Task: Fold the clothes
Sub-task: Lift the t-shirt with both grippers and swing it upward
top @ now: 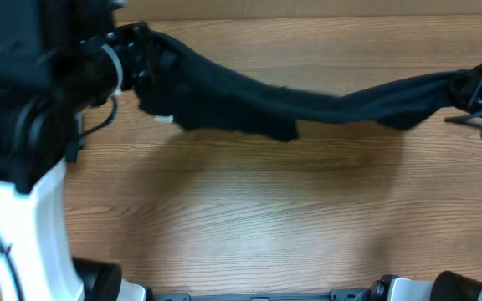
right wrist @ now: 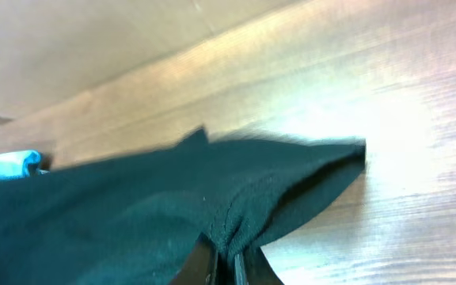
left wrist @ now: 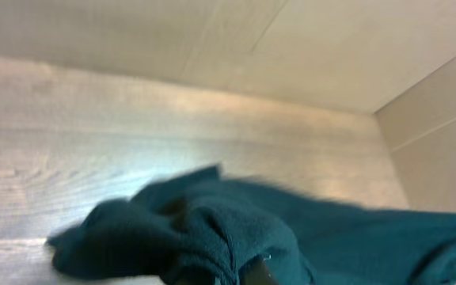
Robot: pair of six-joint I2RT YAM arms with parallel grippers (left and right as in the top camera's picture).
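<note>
Looming nearest the overhead camera is the left arm [top: 23, 167], its white and black body filling the left edge. At its far end the left claw [top: 136, 50] is closed tight on a bunched corner of the black T-shirt [top: 308, 100]. The left wrist view shows the cloth [left wrist: 212, 229] gathered in a wad right at the fingers, so the grip looks like a fistful rather than a neat hem. Just below that wad a white neck tag [top: 164, 119] pokes out, which suggests the collar end is on this side.

From there the shirt runs as a twisted rope across the far part of the wooden worktop [top: 249, 217], with a loose flap hanging down left of middle. It seems to be lifted clear, but I cannot tell whether the lowest fold brushes the wood.

At the right edge, the right claw [top: 475, 88] is pinched shut on the other end. In its own view the fingers [right wrist: 204, 265] nip a thin fold of fabric [right wrist: 172, 206].

Both arms stand well apart, I'd judge to pull the garment straight so it can be spread flat. No fold has been made yet. A small light-blue object [right wrist: 10, 165] sits far off, too blurred to name.
</note>
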